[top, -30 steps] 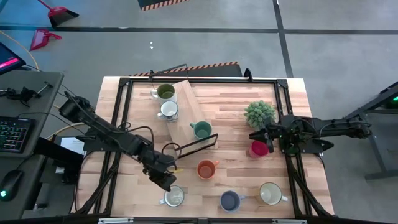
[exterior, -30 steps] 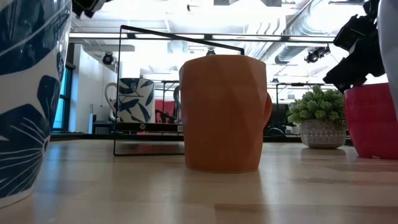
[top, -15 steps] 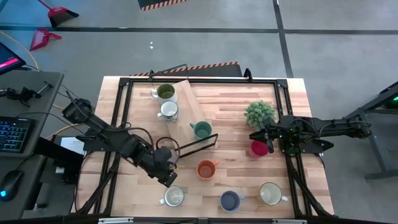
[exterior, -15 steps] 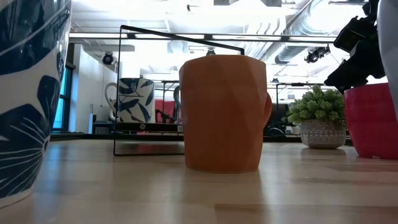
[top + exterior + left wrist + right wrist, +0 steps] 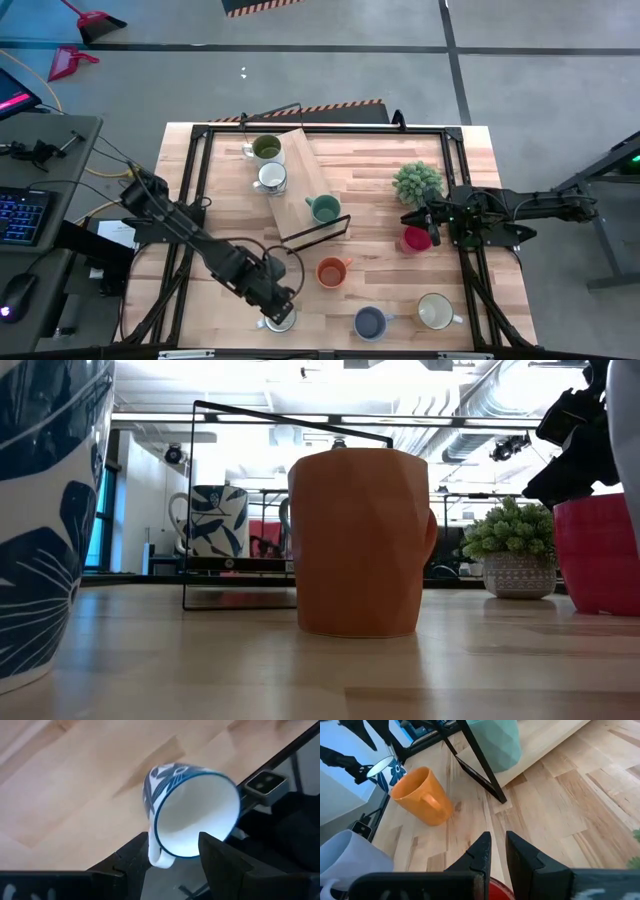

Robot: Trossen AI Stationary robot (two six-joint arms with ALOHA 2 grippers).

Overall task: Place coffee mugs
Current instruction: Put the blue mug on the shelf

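Observation:
A white mug with a blue leaf pattern (image 5: 281,319) stands near the table's front edge. My left gripper (image 5: 277,302) hangs over it, pointing steeply down and open. In the left wrist view its fingers (image 5: 216,856) stand on either side of the mug's handle (image 5: 159,859) and nearest rim, and no touch shows. The orange (image 5: 331,271), blue (image 5: 370,322) and cream mugs stand on the table, the teal one on the wooden board. My right gripper (image 5: 497,851) waits at the right, above the red mug (image 5: 415,240), with only a narrow gap between its fingers and nothing in it.
A slanted wooden board (image 5: 296,190) at the back carries an olive mug (image 5: 266,148), a white mug (image 5: 271,176) and the teal mug. A black wire frame (image 5: 315,232) stands at its near end. A spiky potted plant (image 5: 417,183) stands next to my right gripper. Bare wood lies between orange and red mugs.
My left gripper has stayed over the patterned mug and has tipped to point more steeply down. It has stayed open. The mugs have kept their places.

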